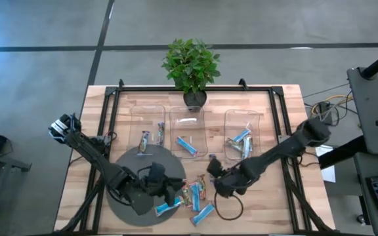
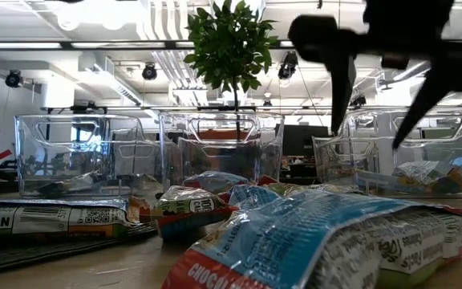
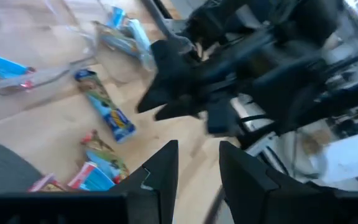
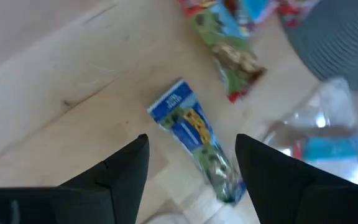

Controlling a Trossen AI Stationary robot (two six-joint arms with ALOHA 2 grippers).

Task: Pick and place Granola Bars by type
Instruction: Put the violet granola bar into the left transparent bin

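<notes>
Several granola bars (image 1: 193,195) lie in a loose pile at the right edge of the grey round mat (image 1: 126,172); some are blue-and-white, some multicoloured. One multicoloured blue bar (image 4: 194,134) lies flat and alone on the wood. My right gripper (image 4: 191,163) hovers open above it, one finger on either side, touching nothing. In the low view its fingers (image 2: 347,80) hang clear of the table. My left gripper (image 3: 197,152) is open and empty over the mat's right edge (image 1: 174,189), pointing toward the right arm.
Three clear trays stand along the far side: the left (image 1: 146,128) holds dark and mixed bars, the middle (image 1: 188,134) a blue bar, the right (image 1: 243,139) silvery-blue ones. A potted plant (image 1: 190,65) stands behind them. The two grippers are close together near the pile.
</notes>
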